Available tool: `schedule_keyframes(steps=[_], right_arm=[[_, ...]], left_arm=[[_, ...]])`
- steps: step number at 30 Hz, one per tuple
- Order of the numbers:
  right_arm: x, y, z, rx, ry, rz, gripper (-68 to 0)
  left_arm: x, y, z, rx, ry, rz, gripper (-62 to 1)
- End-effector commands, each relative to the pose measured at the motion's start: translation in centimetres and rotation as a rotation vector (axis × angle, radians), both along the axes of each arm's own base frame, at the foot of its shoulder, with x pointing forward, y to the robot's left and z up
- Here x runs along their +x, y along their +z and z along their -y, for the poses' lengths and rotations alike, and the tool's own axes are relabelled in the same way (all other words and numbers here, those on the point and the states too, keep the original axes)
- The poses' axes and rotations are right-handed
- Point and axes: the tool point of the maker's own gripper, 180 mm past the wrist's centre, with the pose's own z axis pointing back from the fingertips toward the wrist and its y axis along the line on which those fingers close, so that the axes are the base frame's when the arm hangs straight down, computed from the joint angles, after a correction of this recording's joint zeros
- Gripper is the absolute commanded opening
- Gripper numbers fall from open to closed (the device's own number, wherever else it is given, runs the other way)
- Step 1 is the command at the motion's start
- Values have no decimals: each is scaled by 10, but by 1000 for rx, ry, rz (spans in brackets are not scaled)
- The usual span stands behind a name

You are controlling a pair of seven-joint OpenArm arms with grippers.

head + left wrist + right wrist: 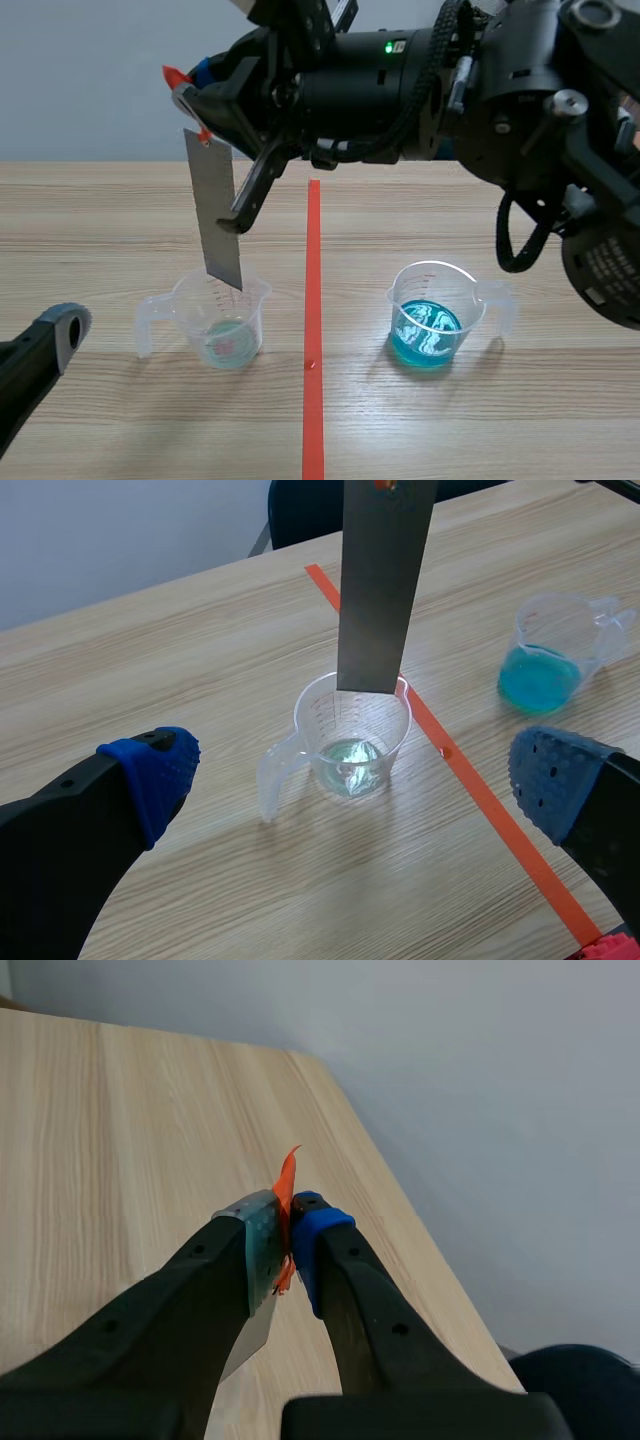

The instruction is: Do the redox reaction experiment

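Left pincer (355, 780) sat high over the tabletop's (120, 440) near left corner, spread wide, holding nothing. Ahead of it, left of the orange tape line (313, 300), I noted a clear cup (255, 315) with a little pale green liquid. Blue-liquid cup (420, 285) stood right of the line. Right pincer (290, 1235), raised, was clamped on a grey metal strip (218, 215) hanging nearly upright, lower end at the clear cup's mouth, above the liquid.

The metal strip (385, 580) is cut off at its upper end; the beaker (322, 730) bears unreadable marks.
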Motion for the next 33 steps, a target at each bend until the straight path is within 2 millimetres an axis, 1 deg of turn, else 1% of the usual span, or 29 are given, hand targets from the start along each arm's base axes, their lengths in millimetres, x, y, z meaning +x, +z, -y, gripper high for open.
schedule_keyframes(steps=[1, 6, 10, 17, 25, 33], right_arm=[[-2, 18, 10, 27, -7, 52, -667], [-6, 22, 30, -4, -15, 100, -667], [-11, 19, 47, -21, -9, 99, -667], [-15, 11, 85, -54, -15, 119, -667], [-21, 12, 127, -93, -33, 151, -667], [-23, 14, 159, -139, -66, 167, -667]], left_arm=[[0, 4, 2, -15, 3, 9, 14], [0, 4, 2, -15, 3, 9, 14], [0, 4, 2, -14, 3, 8, 14], [0, 4, 2, -15, 3, 9, 14], [0, 4, 2, -15, 3, 9, 14], [0, 4, 2, -14, 3, 8, 14]])
